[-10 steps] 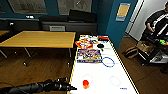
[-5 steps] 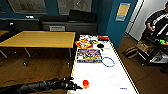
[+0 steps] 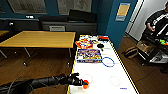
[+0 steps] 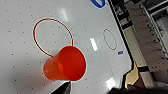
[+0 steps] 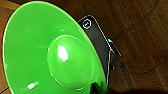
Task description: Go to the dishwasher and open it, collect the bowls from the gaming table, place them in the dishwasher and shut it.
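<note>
Two vessels are in play during the collecting step. The left tool (image 3: 81,82) reaches the near end of the gaming table (image 3: 100,80), at an orange cup-shaped bowl (image 4: 65,67) standing upright on the white top; whether its fingers are spread or pinching it I cannot tell. A green bowl (image 5: 47,50) looms before the right wrist, its grip likewise unclear. Next, I judge, the orange bowl needs a firm pinch on its rim.

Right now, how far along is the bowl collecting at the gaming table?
Partly done, it seems: a green bowl sits close under the right wrist camera, apparently already picked up. In hand: the left gripper is at an orange bowl on the gaming table's white top. Loading and closing the dishwasher remain.
</note>
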